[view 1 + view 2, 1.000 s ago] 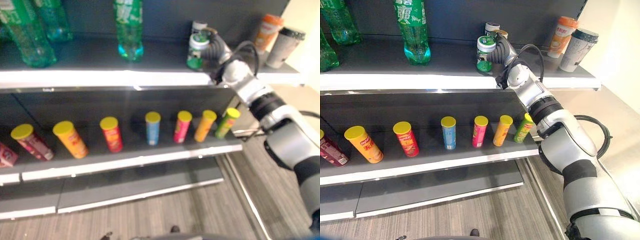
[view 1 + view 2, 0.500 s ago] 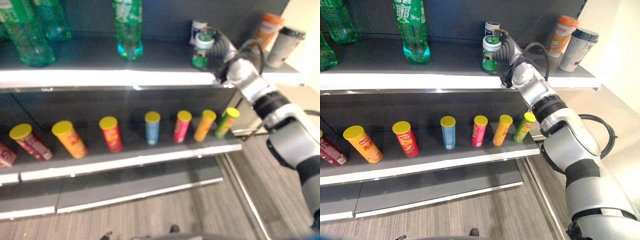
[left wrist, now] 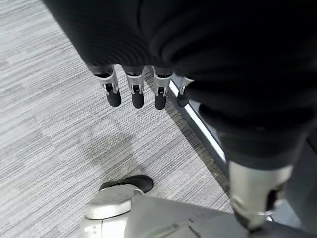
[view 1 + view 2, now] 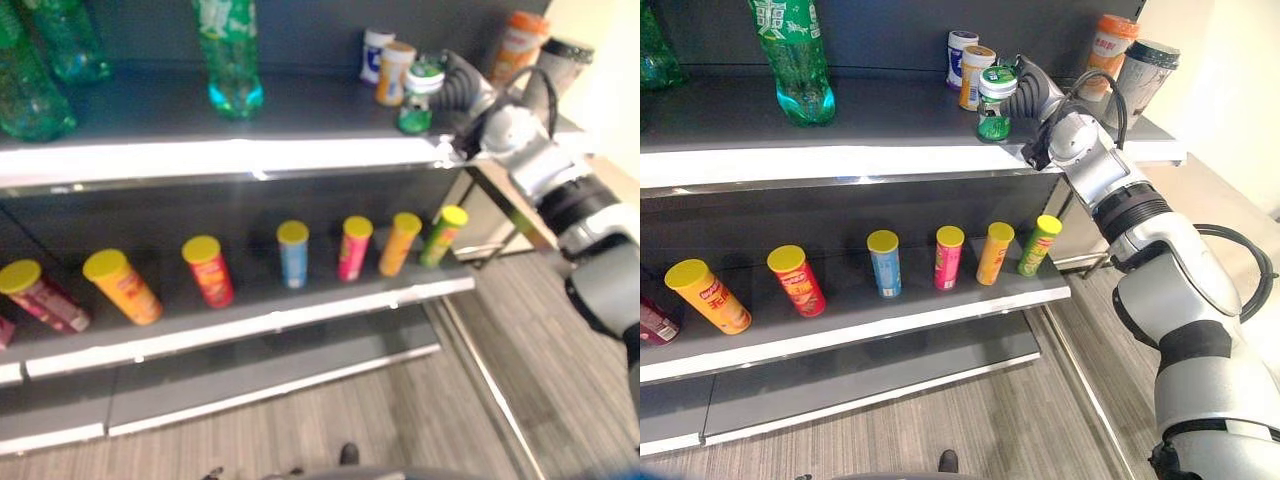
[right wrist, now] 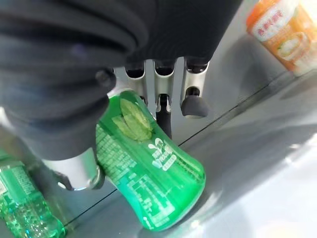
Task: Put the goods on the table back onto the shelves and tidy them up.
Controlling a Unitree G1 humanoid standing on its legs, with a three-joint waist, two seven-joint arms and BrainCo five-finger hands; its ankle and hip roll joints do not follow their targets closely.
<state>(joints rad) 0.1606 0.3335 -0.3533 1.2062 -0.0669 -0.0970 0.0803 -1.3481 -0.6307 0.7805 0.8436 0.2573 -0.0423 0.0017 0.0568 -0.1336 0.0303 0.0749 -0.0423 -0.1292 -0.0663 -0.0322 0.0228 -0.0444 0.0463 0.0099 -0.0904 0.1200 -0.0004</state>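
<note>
Right hand (image 4: 1032,98) grips green bottle (image 4: 995,103) on top shelf (image 4: 890,158).

The right hand (image 4: 1032,96) covers the right side of the small green jar with a white lid (image 4: 994,101) on the dark top shelf (image 4: 890,105). At ten o'clock, the tall clear green plastic bottle (image 4: 790,55) loses its neck to the picture's upper edge. At nine o'clock on the lower shelf, a dark red tube (image 4: 652,322) is cut by the side edge.
</note>
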